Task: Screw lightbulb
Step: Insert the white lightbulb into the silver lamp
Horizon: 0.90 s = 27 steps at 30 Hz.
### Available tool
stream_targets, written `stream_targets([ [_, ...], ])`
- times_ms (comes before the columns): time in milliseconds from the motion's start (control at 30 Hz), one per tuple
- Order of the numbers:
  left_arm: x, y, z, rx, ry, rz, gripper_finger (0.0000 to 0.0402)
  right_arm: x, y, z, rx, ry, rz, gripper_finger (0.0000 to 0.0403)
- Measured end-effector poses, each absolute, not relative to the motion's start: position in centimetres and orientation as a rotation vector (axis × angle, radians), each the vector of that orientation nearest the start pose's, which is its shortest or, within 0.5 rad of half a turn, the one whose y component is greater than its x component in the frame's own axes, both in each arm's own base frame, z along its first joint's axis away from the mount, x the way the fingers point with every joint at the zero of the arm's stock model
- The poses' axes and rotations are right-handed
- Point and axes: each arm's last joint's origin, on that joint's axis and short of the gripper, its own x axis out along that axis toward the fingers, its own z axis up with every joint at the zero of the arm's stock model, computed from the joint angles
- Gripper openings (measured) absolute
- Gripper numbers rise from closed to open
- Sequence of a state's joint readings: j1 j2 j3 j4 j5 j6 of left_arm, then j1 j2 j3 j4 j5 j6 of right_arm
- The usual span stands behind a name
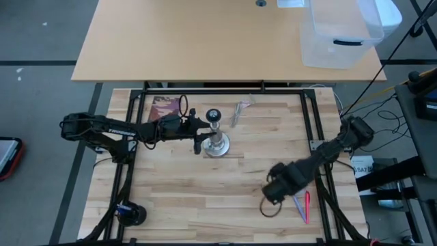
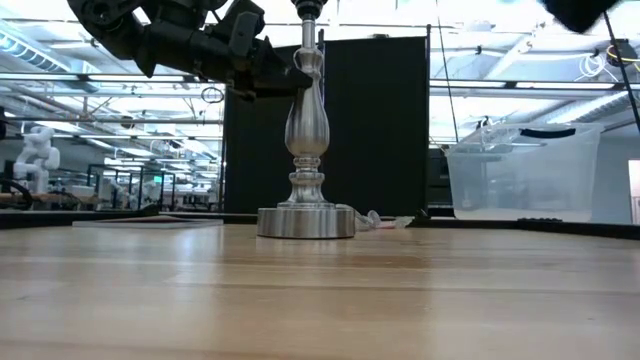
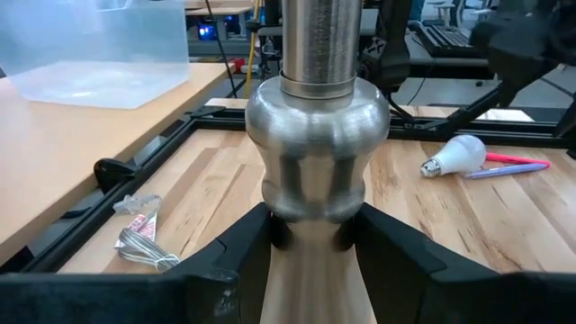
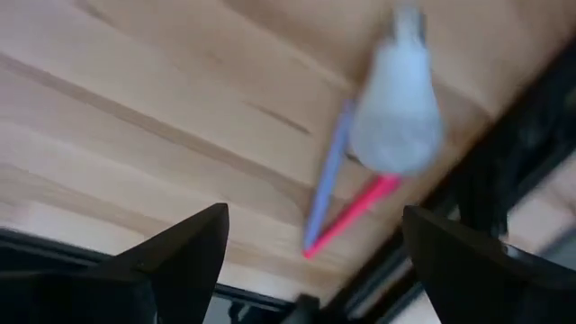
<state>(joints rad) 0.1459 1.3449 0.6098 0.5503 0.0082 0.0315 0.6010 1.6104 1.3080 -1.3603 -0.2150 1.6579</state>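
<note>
Handling the lightbulb (image 3: 457,155) likely calls for care: it appears light, smooth, rigid and fragile, so grip the round white head, leaving the silvery screw base free. It lies on its side on the wooden table (image 1: 191,205), beside a pink pen (image 3: 515,161) and a blue pen (image 3: 504,170). The right gripper (image 4: 310,243) hovers above it, fingers spread and empty. The left gripper (image 3: 310,236) clasps the lamp stand (image 3: 317,135).
</note>
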Motion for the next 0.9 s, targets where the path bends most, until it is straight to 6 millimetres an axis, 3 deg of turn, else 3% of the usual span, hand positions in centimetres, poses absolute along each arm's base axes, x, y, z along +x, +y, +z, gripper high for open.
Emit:
stream_targets([
  [200, 27.5, 4.0, 22.3, 0.017, 0.185, 0.133, 0.0151, 19.6, 17.9, 22.7, 0.840, 1.625, -0.967, 0.0325],
  [533, 27.5, 4.0, 22.3, 0.002, 0.184, 0.134, 0.0151, 17.3, 16.5, 16.7, 0.754, 1.608, -1.033, 0.0325],
  [700, 27.5, 4.0, 22.3, -0.001, 0.183, 0.135, 0.0151, 16.9, 15.9, 15.9, 0.714, 1.569, -1.054, 0.0325],
  [900, 27.5, 4.0, 22.3, -0.005, 0.183, 0.135, 0.0151, 17.5, 15.3, 16.4, 0.642, 1.513, -1.042, 0.0325],
])
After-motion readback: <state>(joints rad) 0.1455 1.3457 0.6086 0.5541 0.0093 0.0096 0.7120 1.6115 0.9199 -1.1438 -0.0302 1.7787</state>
